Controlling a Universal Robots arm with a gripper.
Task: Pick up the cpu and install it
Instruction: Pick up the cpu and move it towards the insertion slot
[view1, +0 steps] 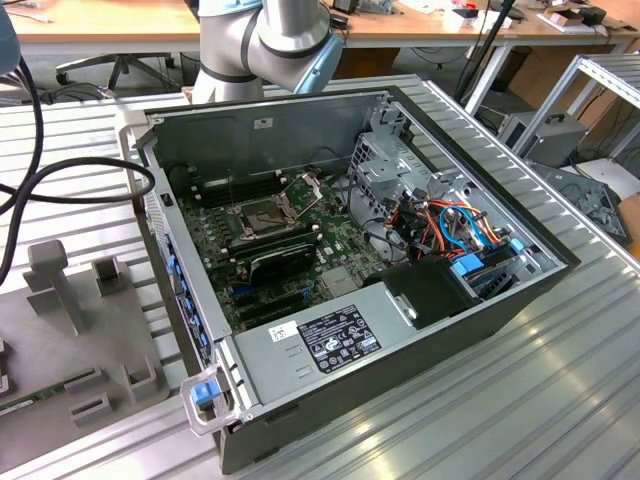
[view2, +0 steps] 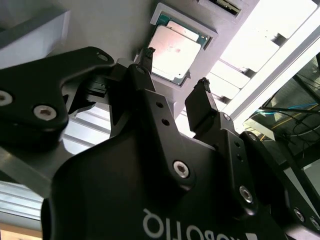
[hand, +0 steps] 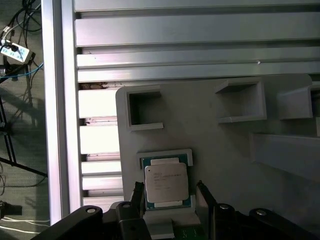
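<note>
The cpu (hand: 166, 183) is a small flat square chip with a dull grey face. It lies in a shallow square nest of a grey fixture plate (hand: 225, 145). In the second wrist view the cpu (view2: 175, 50) sits just beyond the black fingertips (view2: 202, 92). My gripper (hand: 170, 190) is open and hangs over the chip, one finger on each side of it, with nothing held. The fingers do not touch the chip's edges. In the exterior view the silver cpu socket (view1: 265, 215) on the motherboard stands with its frame lifted open.
The open computer case (view1: 450, 330) lies on a ribbed aluminium table (view1: 560, 400). The grey fixture plate (view1: 80, 330) with raised blocks sits at the exterior view's left, with black cables (view1: 60, 180) behind it. The arm's body (view1: 270, 40) rises behind the case.
</note>
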